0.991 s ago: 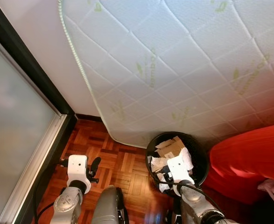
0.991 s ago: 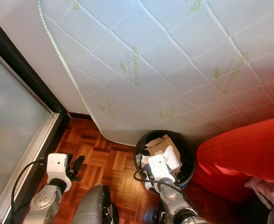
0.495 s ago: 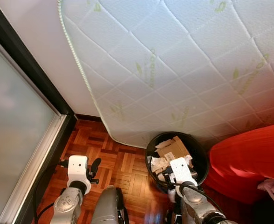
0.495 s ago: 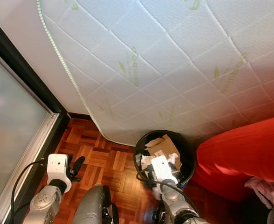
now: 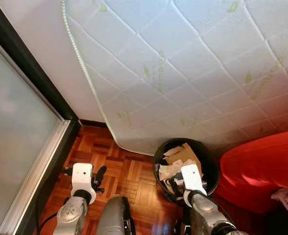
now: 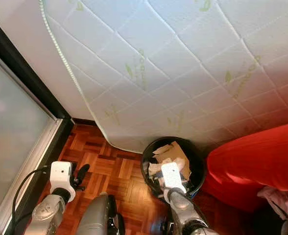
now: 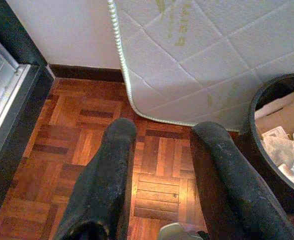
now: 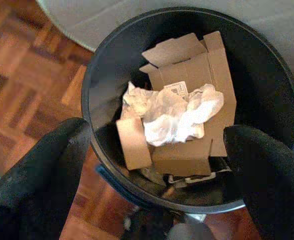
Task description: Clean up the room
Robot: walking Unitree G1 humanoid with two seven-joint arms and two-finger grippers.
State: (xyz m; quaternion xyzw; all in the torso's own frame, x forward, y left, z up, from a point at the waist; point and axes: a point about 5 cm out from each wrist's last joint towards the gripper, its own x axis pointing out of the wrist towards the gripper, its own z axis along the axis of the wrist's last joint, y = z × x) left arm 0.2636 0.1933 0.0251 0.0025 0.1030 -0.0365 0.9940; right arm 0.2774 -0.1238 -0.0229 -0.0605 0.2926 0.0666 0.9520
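Since a second ago your right gripper has pulled back toward the near rim of the black bin, and the crumpled white paper it carried then now lies loose inside, on top of the cardboard pieces. That reads as a finished drop: this bit of rubbish is binned, and you are free to look for the next item.

Largest first: the quilted white mattress leans against the wall, its lower corner hanging just behind the bin. The red cushion sits beside the bin on the right side of the parquet floor. A frosted sliding door closes off the floor's left edge. None of these has shifted.

Your right gripper hovers over the bin's near rim with its fingers spread wide and nothing between them. Your left gripper hangs over the floor near the door track, fingers parted and empty, just as it hung a second ago.

The paper rests near the bin's middle, touching the cardboard beneath it.
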